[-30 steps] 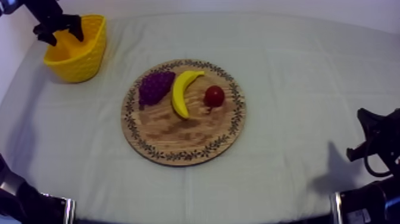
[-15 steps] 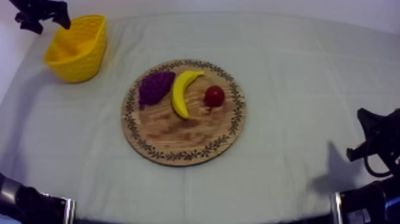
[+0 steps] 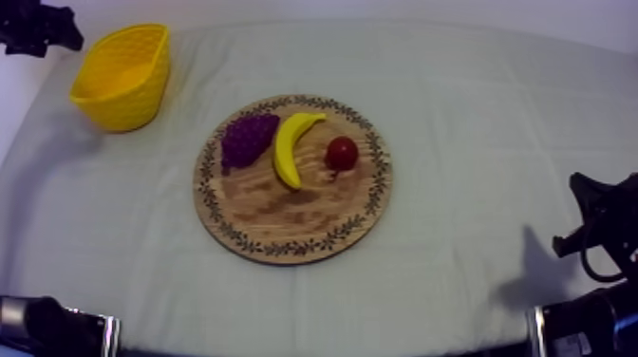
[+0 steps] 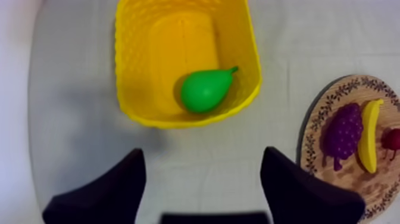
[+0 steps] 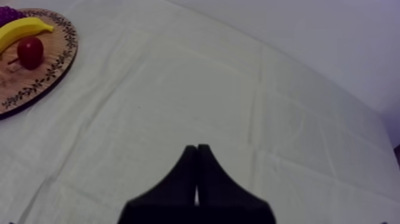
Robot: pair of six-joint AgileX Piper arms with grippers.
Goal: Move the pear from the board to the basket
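The pear (image 4: 205, 90) lies inside the yellow basket (image 3: 133, 100), which stands at the upper left of the frame in the top view, well apart from the wooden board (image 3: 285, 214) in the middle. On the board lie the grapes (image 3: 247, 139), the banana (image 3: 292, 144) and the small red fruit (image 3: 342, 152). The left claw (image 4: 202, 161) is wide open and holds nothing, above the surface just beside the basket. The right claw (image 5: 197, 149) is closed tight with nothing in it.
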